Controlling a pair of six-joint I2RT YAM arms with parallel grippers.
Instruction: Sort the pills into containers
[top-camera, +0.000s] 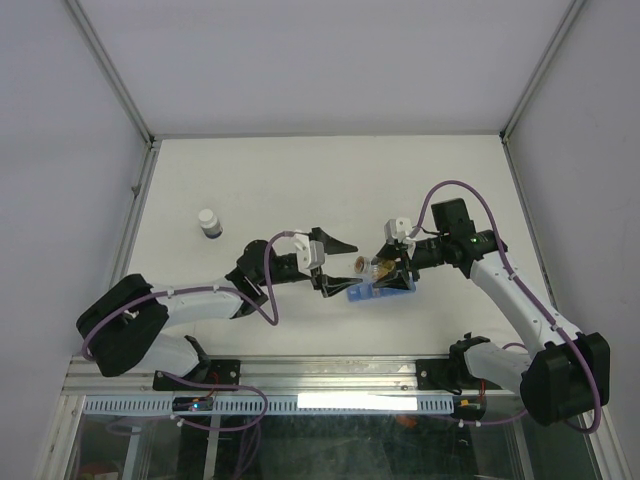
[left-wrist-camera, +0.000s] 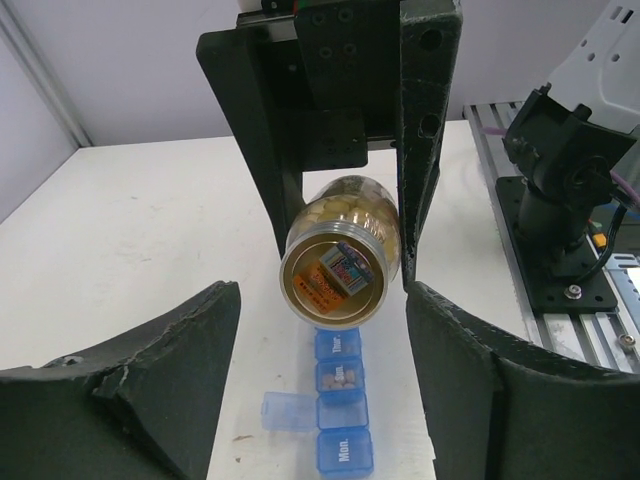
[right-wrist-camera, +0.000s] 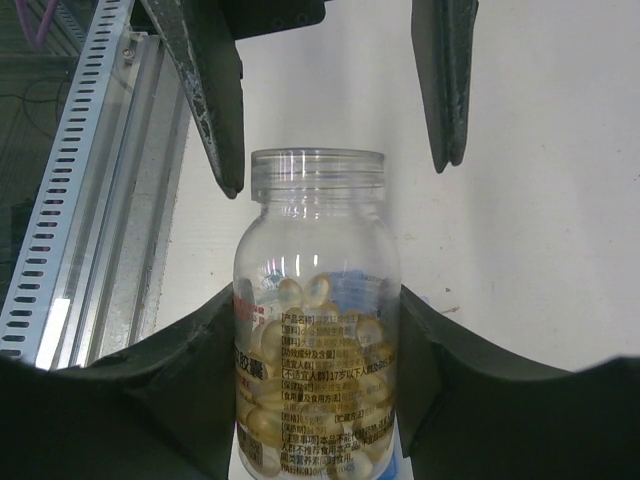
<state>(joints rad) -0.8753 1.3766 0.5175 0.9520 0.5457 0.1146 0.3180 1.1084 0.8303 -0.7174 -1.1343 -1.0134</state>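
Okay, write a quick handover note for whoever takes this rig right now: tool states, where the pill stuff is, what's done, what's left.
Left tool: open, empty, facing the bottle's mouth.
Right tool: shut on the capped pill bottle, held on its side well above the organiser strip.
Capsules: the bulk sit in the bottle.
White bottle: standing far left on the table, apart.
Done: one strip lid flipped open; one compartment seems to hold something brownish.
Left: open the bottle, fill the remaining compartments, close the lids.
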